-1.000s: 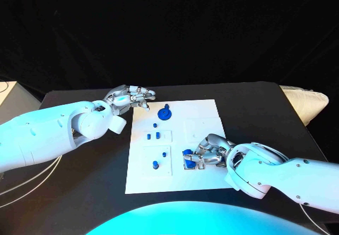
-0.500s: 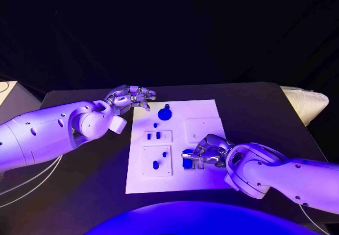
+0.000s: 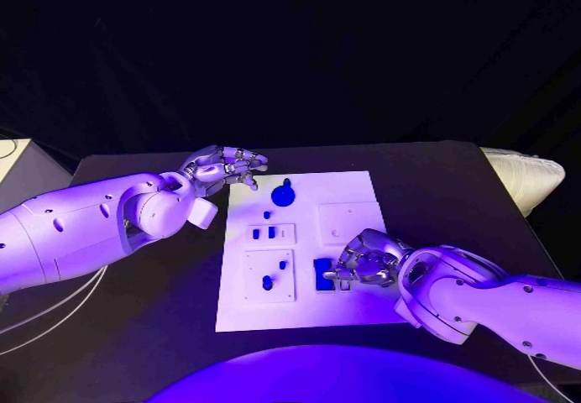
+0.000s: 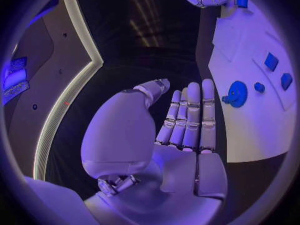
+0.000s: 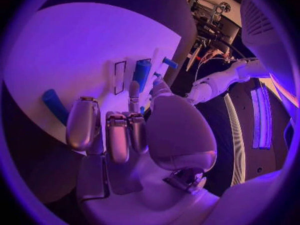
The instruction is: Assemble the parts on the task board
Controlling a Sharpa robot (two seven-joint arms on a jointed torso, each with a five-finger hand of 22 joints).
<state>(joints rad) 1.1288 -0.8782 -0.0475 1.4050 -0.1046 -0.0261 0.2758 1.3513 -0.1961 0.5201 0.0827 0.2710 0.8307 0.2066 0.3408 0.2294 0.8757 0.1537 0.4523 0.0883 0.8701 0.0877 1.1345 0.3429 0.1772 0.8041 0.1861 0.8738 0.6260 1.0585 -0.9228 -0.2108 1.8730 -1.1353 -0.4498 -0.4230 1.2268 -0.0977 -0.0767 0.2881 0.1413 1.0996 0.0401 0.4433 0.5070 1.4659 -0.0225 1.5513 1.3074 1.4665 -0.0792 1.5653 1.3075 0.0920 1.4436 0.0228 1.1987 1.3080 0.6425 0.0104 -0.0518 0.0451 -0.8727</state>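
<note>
The white task board (image 3: 351,193) lies mid-table. My right hand (image 3: 363,259) hovers over its near right part, fingers curled, thumb and a fingertip just over the end of a long blue part (image 3: 325,274). In the right wrist view this blue part (image 5: 141,72) lies beyond those tips. My left hand (image 3: 224,165) hovers by the board's far left corner, its fingers (image 4: 187,117) straight and holding nothing. A blue gear (image 3: 282,196) sits on the far part of the board, also visible in the left wrist view (image 4: 236,93).
Small blue pieces (image 3: 263,233) stand in the left-hand plates of the board, and two more (image 3: 266,284) sit nearer me. Another blue piece (image 5: 55,105) lies on the board beside my right hand. A white cushion (image 3: 526,180) sits at the table's right edge.
My right hand has shifted a little to the right, uncovering more of the long blue part. The left arm has not moved.
</note>
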